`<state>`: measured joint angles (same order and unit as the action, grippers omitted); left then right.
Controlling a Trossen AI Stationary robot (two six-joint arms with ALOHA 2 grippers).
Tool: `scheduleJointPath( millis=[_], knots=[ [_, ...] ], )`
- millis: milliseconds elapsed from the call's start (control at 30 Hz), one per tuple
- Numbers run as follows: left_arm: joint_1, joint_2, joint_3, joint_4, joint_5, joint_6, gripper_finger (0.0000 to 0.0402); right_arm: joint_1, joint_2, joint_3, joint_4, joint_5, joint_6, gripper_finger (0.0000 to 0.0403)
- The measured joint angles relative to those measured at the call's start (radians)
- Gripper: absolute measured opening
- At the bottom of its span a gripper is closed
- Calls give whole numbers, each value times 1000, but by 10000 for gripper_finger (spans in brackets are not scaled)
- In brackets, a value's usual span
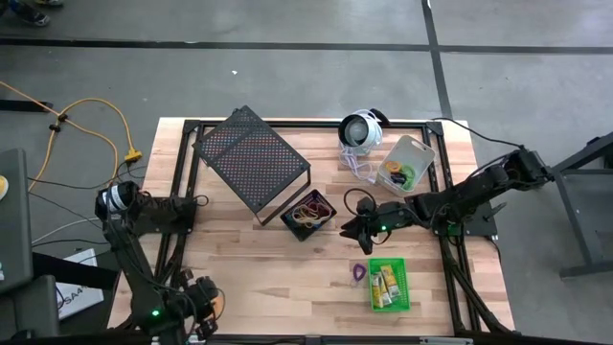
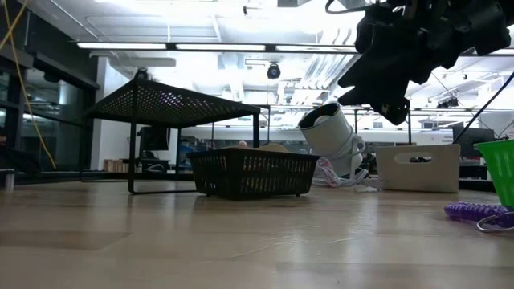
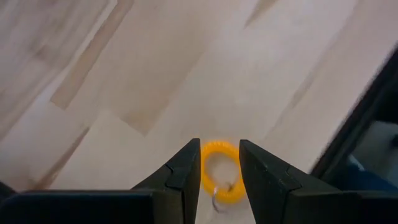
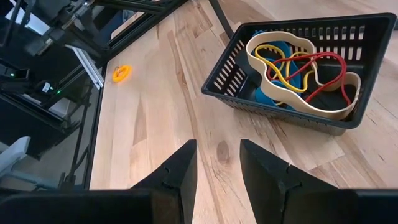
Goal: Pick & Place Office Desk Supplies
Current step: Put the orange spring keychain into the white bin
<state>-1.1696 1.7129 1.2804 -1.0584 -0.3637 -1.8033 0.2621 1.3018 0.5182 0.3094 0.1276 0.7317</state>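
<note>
Take the black bin (image 1: 308,214) as your landmark: it sits mid-tabletop (image 1: 249,268) just beside the mesh rack (image 1: 251,158), with tan, red, yellow and blue elastic loops (image 4: 303,74) inside. Your right end effector (image 1: 356,226) hovers just beside it, fingers narrowly parted and empty. Well apart from the bin, at the tabletop's near left corner, your left end effector (image 3: 218,173) stands narrowly parted above the orange loop (image 3: 219,177), not gripping it. The purple loop (image 1: 357,273) lies by the green bin (image 1: 389,285).
</note>
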Motion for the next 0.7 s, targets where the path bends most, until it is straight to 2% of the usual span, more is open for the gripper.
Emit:
scheduleJointPath(
  millis=[100, 400, 700],
  knots=[
    [25, 18, 0, 4, 15, 3, 106, 0, 0, 0, 0, 0, 0, 109],
    [40, 91, -2, 8, 164, -36, 106, 0, 0, 0, 1, 0, 0, 109],
    [23, 136, -2, 9, 164, -33, 106, 0, 0, 0, 1, 0, 0, 109]
  ],
)
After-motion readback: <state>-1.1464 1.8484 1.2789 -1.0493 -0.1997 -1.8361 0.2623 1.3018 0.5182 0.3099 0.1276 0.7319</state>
